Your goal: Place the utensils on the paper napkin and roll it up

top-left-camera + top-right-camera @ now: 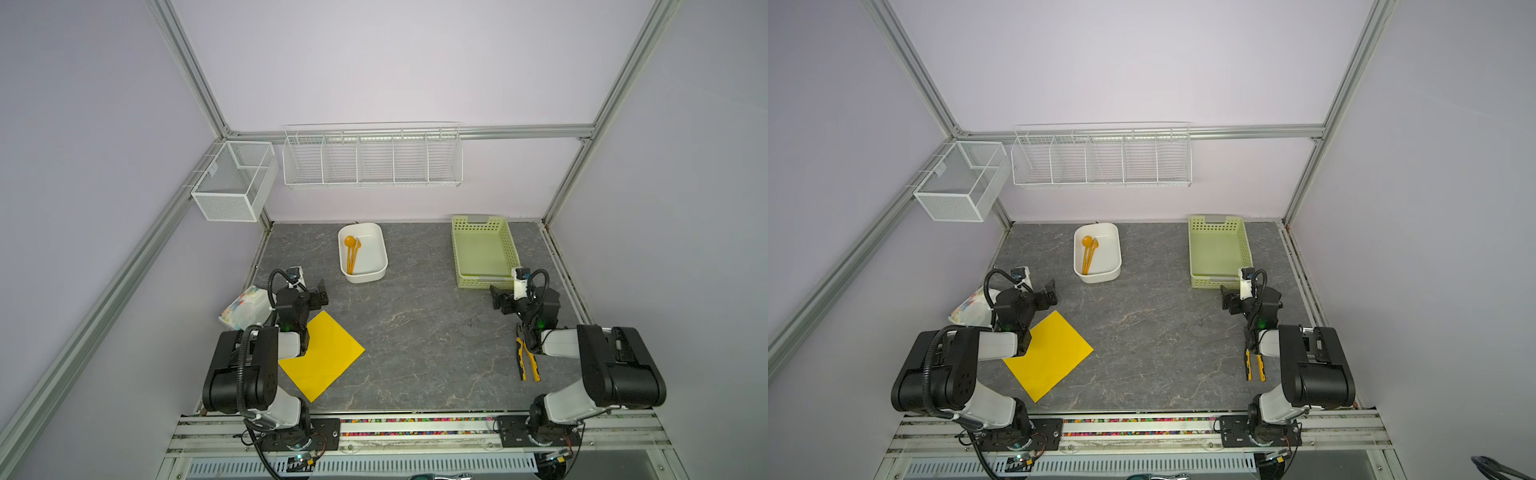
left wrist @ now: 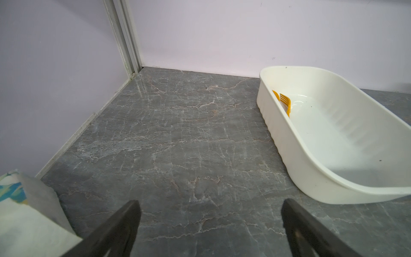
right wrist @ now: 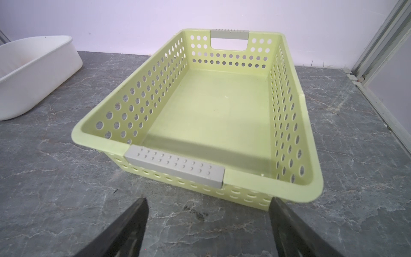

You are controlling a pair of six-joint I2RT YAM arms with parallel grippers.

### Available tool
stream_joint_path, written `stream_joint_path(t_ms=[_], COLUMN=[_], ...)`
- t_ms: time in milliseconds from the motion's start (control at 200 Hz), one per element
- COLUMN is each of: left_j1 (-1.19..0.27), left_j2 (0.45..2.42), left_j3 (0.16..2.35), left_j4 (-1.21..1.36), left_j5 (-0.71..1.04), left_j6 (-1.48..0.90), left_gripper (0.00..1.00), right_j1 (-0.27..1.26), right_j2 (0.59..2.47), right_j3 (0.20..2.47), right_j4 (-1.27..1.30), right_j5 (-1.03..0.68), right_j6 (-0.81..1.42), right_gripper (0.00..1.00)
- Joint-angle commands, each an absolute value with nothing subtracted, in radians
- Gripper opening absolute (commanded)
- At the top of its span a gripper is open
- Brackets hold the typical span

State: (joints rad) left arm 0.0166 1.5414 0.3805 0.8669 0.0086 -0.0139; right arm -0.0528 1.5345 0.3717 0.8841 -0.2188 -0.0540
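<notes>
On grey marbled tabletop (image 1: 436,340), lilac walls (image 1: 415,83) | paper napkin (image 1: 328,357) partly under left arm (image 1: 266,353) | utensils (image 1: 352,257) half-hidden in tub (image 1: 365,277) | left gripper (image 2: 209,208), right gripper (image 3: 208,203) wide, empty.

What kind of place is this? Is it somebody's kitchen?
Probably not a kitchen. It looks like a robot test booth. A left arm and a right arm are mounted on a rail at the front, plain walls sit in a metal frame, and a wire rack hangs behind.

White tub (image 1: 366,279), green basket (image 1: 482,225), pliers (image 1: 520,357), packet (image 1: 245,308)
</notes>
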Motion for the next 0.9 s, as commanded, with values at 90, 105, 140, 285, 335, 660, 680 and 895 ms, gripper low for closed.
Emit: stream_joint_path(t_ms=[90, 105, 140, 285, 335, 660, 680, 895], left_j1=[0.014, 0.013, 0.013, 0.012, 0.013, 0.012, 0.012, 0.012], left_j2=[1.549, 1.548, 1.548, 1.48, 1.463, 1.304, 1.295, 1.237], left_j3=[0.395, 0.395, 0.395, 0.44, 0.448, 0.608, 0.622, 0.854], left_j4=[0.893, 0.893, 0.894, 0.758, 0.734, 0.36, 0.336, -0.038], left_j5=[0.014, 0.014, 0.009, -0.06, -0.072, -0.179, -0.18, -0.206], left_j6=[-0.002, -0.001, -0.002, -0.034, -0.035, -0.141, -0.152, -0.264], left_gripper=[0.99, 0.99, 0.99, 0.99, 0.99, 0.99, 0.99, 1.0], right_j1=[-0.055, -0.053, -0.05, -0.038, -0.037, 0.009, 0.014, 0.087], right_j2=[1.525, 1.525, 1.521, 1.452, 1.428, 1.238, 1.228, 1.14], right_j3=[0.36, 0.359, 0.361, 0.38, 0.391, 0.488, 0.501, 0.601], right_j4=[0.915, 0.915, 0.915, 0.815, 0.776, 0.415, 0.377, 0.071], right_j5=[-0.192, -0.19, -0.185, -0.15, -0.15, -0.098, -0.09, -0.055], right_j6=[-0.075, -0.076, -0.078, -0.077, -0.077, -0.062, -0.051, 0.059], right_gripper=[0.88, 0.88, 0.88, 0.88, 0.88, 0.89, 0.89, 0.93])
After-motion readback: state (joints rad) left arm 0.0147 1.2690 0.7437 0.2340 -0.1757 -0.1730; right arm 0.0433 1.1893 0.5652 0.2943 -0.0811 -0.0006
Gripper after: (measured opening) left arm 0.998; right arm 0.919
